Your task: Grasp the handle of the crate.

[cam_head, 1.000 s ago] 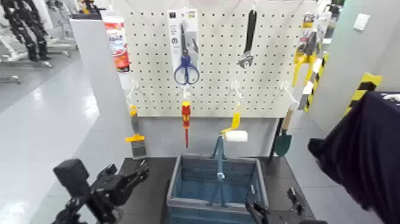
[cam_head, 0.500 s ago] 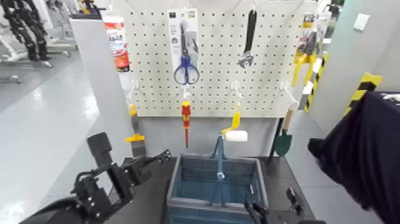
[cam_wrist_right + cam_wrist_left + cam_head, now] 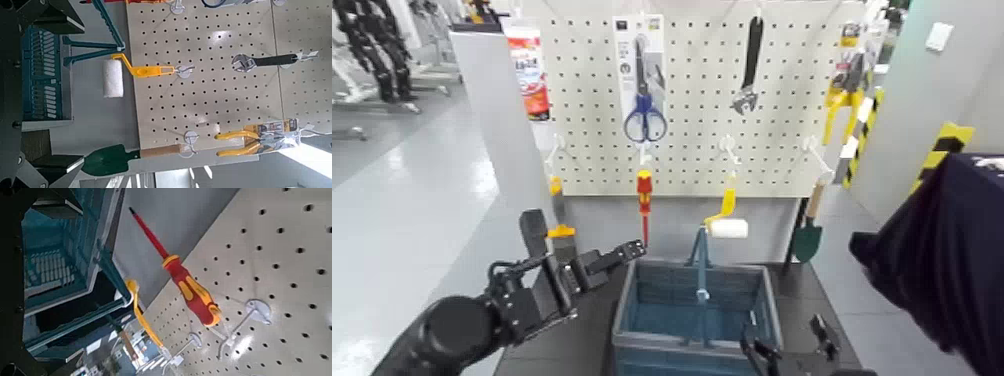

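Observation:
The blue-grey slatted crate (image 3: 632, 318) stands on the dark table below the pegboard. Its thin teal handle (image 3: 701, 268) stands upright across the crate's middle. My left gripper (image 3: 617, 256) is raised just left of the crate's far left corner, fingers pointing at it, open and empty, clear of the handle. The left wrist view shows the crate (image 3: 55, 262) and handle (image 3: 114, 271) at its left. My right gripper (image 3: 790, 346) is low at the crate's near right corner, open and empty. The right wrist view shows the crate (image 3: 43, 74) and handle (image 3: 88, 42).
The pegboard (image 3: 692, 150) behind holds scissors (image 3: 645, 112), a red screwdriver (image 3: 644, 195), a yellow-handled paint roller (image 3: 726, 222), a wrench (image 3: 749, 65), a trowel (image 3: 810, 235) and a scraper (image 3: 559, 233). A person's dark sleeve (image 3: 942, 265) is at the right.
My left arm has risen and swung right, from low at the table's left to beside the crate's far left corner. The right gripper and crate have not moved.

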